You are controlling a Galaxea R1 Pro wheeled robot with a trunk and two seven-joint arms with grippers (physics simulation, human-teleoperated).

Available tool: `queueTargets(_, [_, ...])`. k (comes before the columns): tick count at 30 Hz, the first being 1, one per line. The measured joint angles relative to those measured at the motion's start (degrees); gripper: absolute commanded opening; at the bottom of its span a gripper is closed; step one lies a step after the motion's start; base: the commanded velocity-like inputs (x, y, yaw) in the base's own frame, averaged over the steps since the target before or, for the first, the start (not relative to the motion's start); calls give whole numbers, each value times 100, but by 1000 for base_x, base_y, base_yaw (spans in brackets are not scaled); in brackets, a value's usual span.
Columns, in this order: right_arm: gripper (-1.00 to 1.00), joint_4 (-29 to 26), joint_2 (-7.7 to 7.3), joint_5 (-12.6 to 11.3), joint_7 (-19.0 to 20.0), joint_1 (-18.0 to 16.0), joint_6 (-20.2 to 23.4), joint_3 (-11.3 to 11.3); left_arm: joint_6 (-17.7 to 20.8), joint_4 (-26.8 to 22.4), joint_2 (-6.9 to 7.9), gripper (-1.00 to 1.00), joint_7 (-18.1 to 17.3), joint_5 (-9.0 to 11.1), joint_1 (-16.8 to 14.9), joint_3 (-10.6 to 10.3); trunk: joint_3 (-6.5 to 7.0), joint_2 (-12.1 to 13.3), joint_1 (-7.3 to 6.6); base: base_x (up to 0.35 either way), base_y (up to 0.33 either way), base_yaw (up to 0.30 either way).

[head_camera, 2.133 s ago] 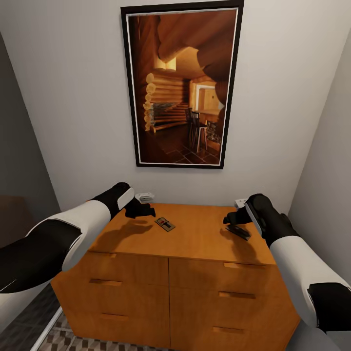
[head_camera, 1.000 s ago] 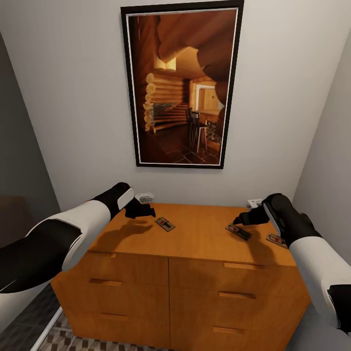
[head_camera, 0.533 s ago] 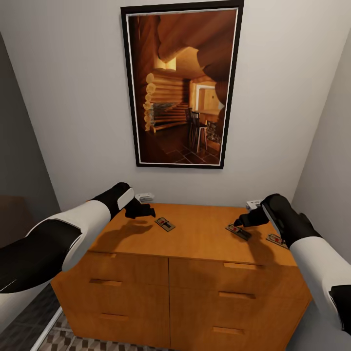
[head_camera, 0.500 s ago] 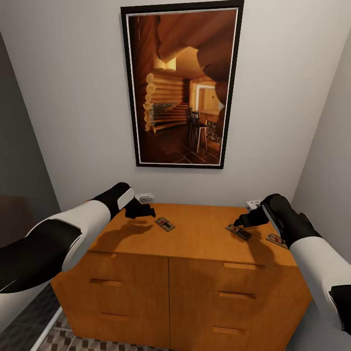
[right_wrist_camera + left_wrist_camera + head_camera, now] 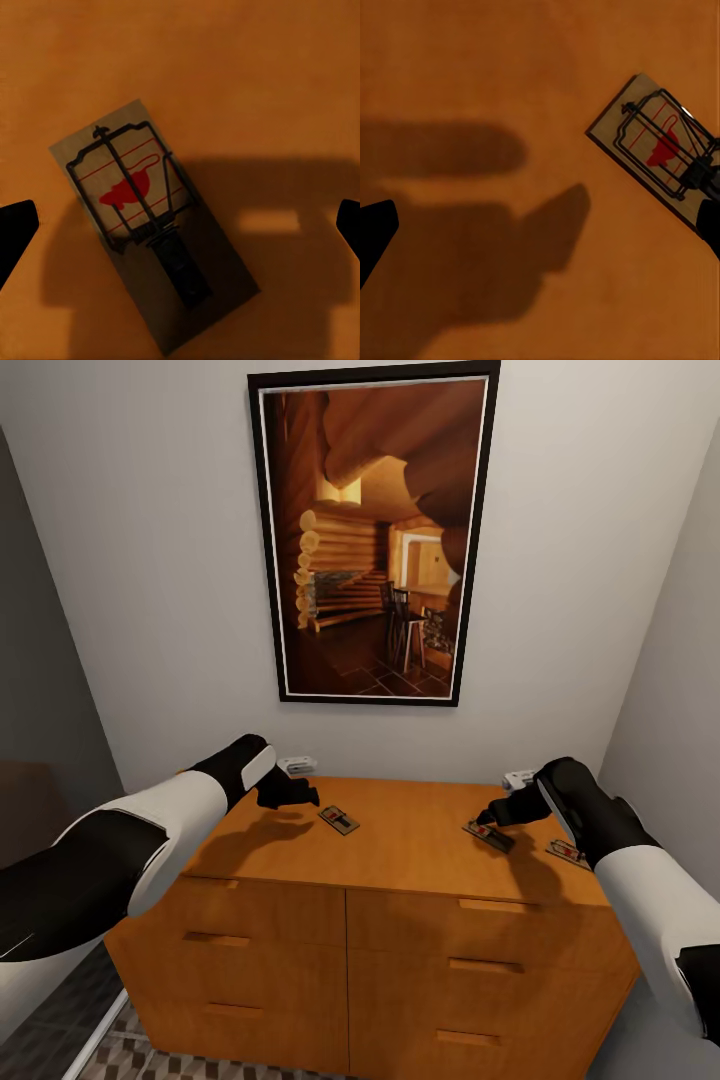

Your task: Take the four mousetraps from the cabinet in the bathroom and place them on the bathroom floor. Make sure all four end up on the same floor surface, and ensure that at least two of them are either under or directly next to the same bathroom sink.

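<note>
The orange-brown cabinet stands against the wall in the head view. Three mousetraps lie flat on its top: one left of centre, one right of centre and one near the right edge. My left gripper hovers open just left of the first mousetrap, which lies off to one side of its fingers. My right gripper hangs open directly over the second mousetrap, which lies between its two fingertips, apart from both.
A large framed picture hangs on the wall above the cabinet. Two small pale shapes at the cabinet's back edge are parts of my own grippers. Walls close in on both sides. Patterned bathroom floor shows at the lower left.
My right arm has swung to the right, uncovering the mousetrap near the right edge, then settled over the second mousetrap. The left arm and the traps have stayed put.
</note>
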Motion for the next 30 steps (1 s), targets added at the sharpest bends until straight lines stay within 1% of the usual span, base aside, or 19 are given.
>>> queueTargets(1, [100,-2,0,0,8,0,0,0,1,-2,-6,100,0,-1,0,0,0,0,0,0,0,0])
queueTargets(2, [100,-5,0,7,23,0,0,3,6,-4,-48,100,-1,-1,0,4,0,0,0,0,0,0])
queueTargets(4, [100,-6,0,11,29,0,0,6,6,-4,-86,100,-1,-7,0,-1,0,0,0,0,0,0])
queueTargets(5, [100,-6,0,11,29,0,0,6,6,-4,-86,100,-1,-10,0,-3,0,0,0,0,0,0])
queueTargets(8, [100,-7,-1,15,35,0,0,9,21,-3,-162,100,3,-14,0,-1,0,0,0,0,0,0])
queueTargets(16, [100,-8,-1,12,45,0,0,11,36,-5,-287,100,12,-29,0,-3,0,0,0,0,0,0])
queueTargets(30, [100,-8,-5,18,45,0,0,11,19,-10,-332,100,21,-49,0,-5,0,0,0,0,0,0])
